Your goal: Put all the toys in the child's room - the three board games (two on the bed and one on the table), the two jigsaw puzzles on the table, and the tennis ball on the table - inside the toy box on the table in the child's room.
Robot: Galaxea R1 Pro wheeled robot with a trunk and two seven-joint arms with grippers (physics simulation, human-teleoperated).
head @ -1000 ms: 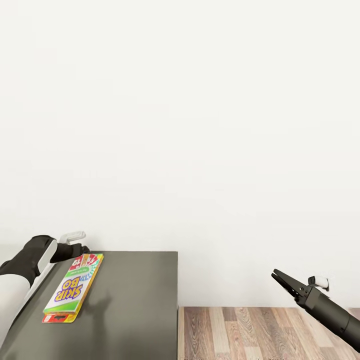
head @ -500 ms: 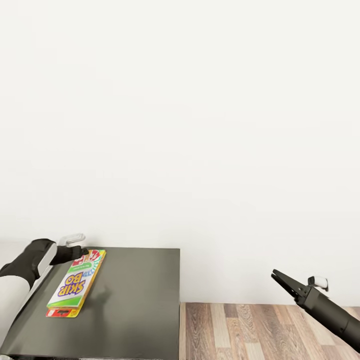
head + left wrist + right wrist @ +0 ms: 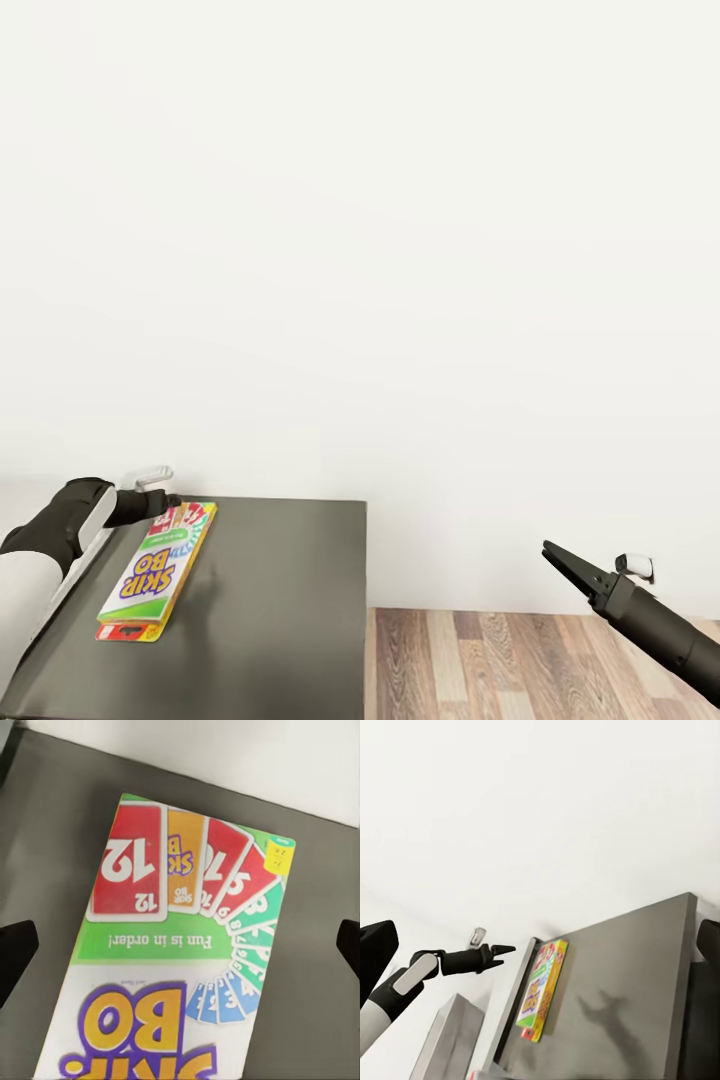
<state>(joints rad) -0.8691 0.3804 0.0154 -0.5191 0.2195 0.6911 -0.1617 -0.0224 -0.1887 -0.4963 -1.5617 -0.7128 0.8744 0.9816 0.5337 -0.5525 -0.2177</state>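
Observation:
One board game, the white and yellow SKIP BO box [image 3: 157, 572], lies flat on the table's dark grey section [image 3: 280, 610] near its left side. My left gripper [image 3: 168, 500] hovers open over the box's far end. In the left wrist view the printed box [image 3: 172, 945] lies beneath and between the two spread fingers [image 3: 16, 952], which do not touch it. My right gripper [image 3: 562, 562] is open in the air over the floor, to the right of the table. The right wrist view shows the box [image 3: 541, 988] and the left gripper [image 3: 502, 949] from the side.
A plain white wall rises right behind the table. Wood plank floor [image 3: 520, 660] lies to the right of the table's right edge. A paler grey desk part [image 3: 454, 1031] adjoins the dark section on the side of the left arm.
The whole head view has shifted slightly right, so the camera moved. The left gripper has sunk a little toward the box's far end. The box and right arm keep their places.

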